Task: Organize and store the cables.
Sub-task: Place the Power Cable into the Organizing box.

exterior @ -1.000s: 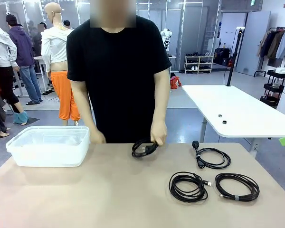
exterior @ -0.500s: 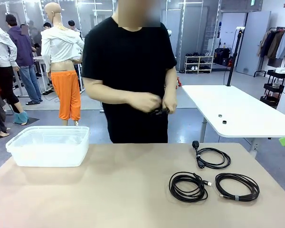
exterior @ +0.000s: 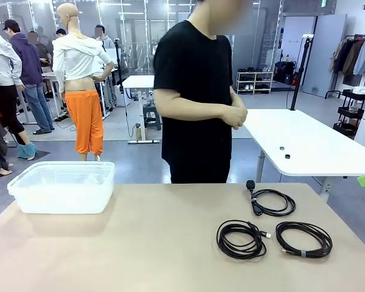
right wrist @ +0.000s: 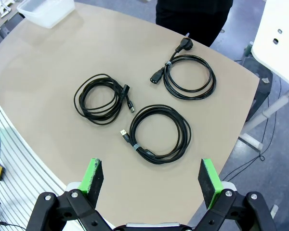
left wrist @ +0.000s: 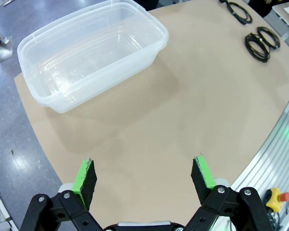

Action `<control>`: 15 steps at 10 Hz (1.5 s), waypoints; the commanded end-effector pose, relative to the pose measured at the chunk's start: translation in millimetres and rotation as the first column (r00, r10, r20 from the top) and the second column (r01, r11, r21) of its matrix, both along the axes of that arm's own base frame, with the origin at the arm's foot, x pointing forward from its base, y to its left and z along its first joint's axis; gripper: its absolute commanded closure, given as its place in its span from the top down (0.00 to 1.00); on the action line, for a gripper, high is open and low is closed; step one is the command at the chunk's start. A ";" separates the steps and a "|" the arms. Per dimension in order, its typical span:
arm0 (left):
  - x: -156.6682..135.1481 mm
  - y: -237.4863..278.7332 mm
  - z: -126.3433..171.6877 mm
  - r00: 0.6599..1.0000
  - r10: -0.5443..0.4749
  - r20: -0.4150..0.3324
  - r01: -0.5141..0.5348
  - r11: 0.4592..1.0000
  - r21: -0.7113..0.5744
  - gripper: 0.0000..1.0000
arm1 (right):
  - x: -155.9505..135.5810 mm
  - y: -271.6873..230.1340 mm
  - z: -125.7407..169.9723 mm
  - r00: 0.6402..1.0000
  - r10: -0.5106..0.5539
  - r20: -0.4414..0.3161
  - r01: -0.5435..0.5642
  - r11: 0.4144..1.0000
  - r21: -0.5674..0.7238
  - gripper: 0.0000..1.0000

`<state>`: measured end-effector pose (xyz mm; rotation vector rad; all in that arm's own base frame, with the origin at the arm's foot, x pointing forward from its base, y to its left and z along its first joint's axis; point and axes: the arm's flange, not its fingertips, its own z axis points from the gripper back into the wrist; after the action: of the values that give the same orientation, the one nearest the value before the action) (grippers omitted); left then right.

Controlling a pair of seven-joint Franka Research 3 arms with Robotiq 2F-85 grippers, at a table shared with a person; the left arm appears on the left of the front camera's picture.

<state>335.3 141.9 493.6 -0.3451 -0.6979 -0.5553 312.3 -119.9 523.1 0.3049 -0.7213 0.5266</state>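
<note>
Cables (right wrist: 140, 150) are lying coiled on the right side of the surface (right wrist: 43, 62), out ahead of our right claw (right wrist: 151, 175), which we are holding wide open and empty, while our left claw (left wrist: 144, 175), equally released, is hovering nearer the tub (left wrist: 106, 81).

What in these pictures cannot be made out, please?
- Person's hands, front view: clasped, so anything between them is hidden.
- Plug cable, left wrist view: plug end cut off by the top edge.
- Clear tub, right wrist view: cut off by the top edge.
- Two dark bits on the white table, front view: too small to identify.
</note>
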 end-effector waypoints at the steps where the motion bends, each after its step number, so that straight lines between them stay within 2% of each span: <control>1: 0.4 1.4 -0.9 1.000 -0.013 0.004 0.013 1.000 -0.007 1.00 | -1.0 -1.4 0.0 1.000 0.009 0.007 -0.009 1.000 -0.002 1.00; 9: 0.4 1.4 -0.9 1.000 -0.013 0.004 0.013 1.000 -0.007 1.00 | 0.0 0.0 0.0 1.000 0.000 0.000 0.000 1.000 0.000 1.00; 10: 0.4 1.4 -0.9 1.000 -0.013 0.004 0.013 1.000 -0.007 1.00 | 17.5 7.8 3.2 0.998 -0.043 -0.042 0.041 0.997 -0.058 1.00; 13: 0.4 1.4 -0.9 1.000 -0.013 0.004 0.013 1.000 -0.007 1.00 | 98.4 53.4 5.6 0.974 -0.135 -0.183 0.109 0.983 -0.147 1.00; 14: 0.4 1.4 -0.9 1.000 -0.013 0.004 0.013 1.000 -0.007 1.00 | 132.1 71.7 -0.4 0.948 -0.206 -0.244 0.172 0.973 -0.156 1.00; 15: 0.4 1.4 -0.9 1.000 -0.013 0.004 0.013 1.000 -0.007 1.00 | 167.6 93.6 -8.8 0.926 -0.266 -0.267 0.218 0.956 -0.198 1.00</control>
<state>335.5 141.6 492.9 -0.3447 -0.6953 -0.5546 444.8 -34.9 505.5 0.1606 -0.4686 0.3851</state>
